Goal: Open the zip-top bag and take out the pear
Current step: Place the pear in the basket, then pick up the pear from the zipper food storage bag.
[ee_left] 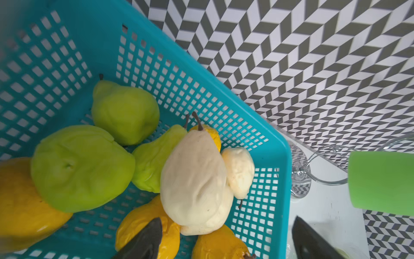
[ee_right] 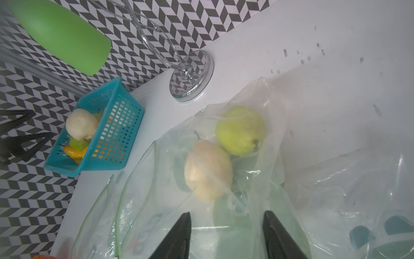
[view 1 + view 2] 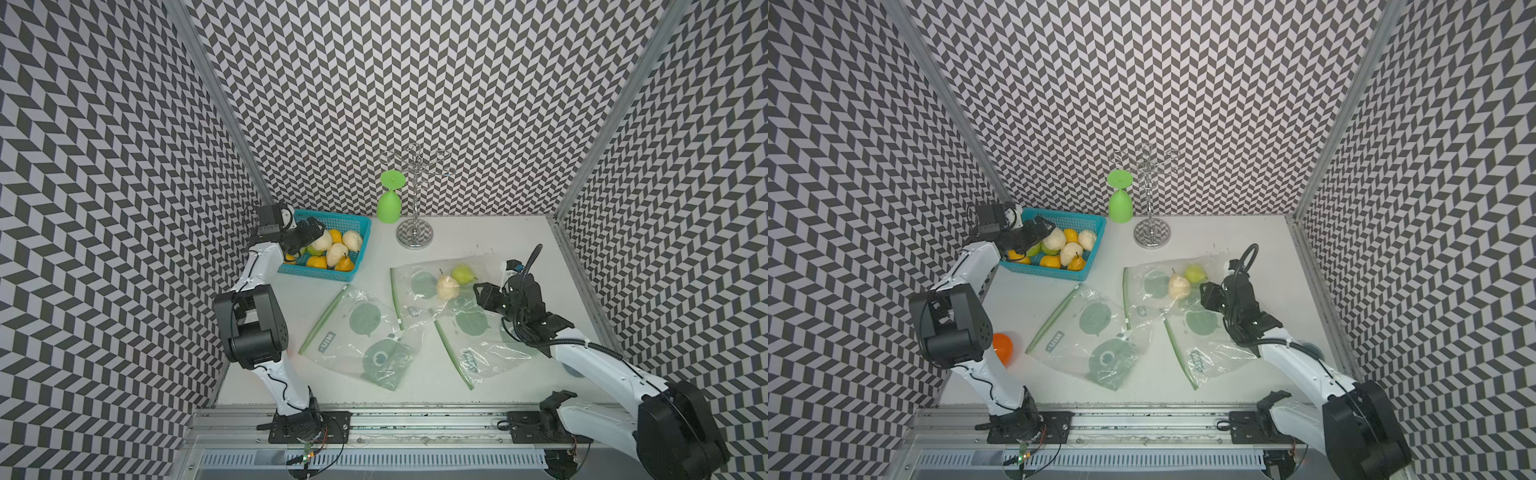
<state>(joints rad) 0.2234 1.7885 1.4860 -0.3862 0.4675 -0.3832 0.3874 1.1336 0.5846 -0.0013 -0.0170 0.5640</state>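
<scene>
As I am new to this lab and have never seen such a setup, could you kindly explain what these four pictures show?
These are two robot arms fixed at the edge of a white table, each ending in a two-fingered gripper. Two pictures look down on the whole scene from one overhead camera pair. The other two come from cameras on the arms' wrists. The left gripper hangs open over a blue basket of pears, holding nothing. The right gripper, also open and empty, hovers above a clear bag that holds a cream pear and a green pear. Two more bags, seemingly empty, lie nearer the arms' bases. At the back stand an upside-down green cup and a metal stand.
</scene>
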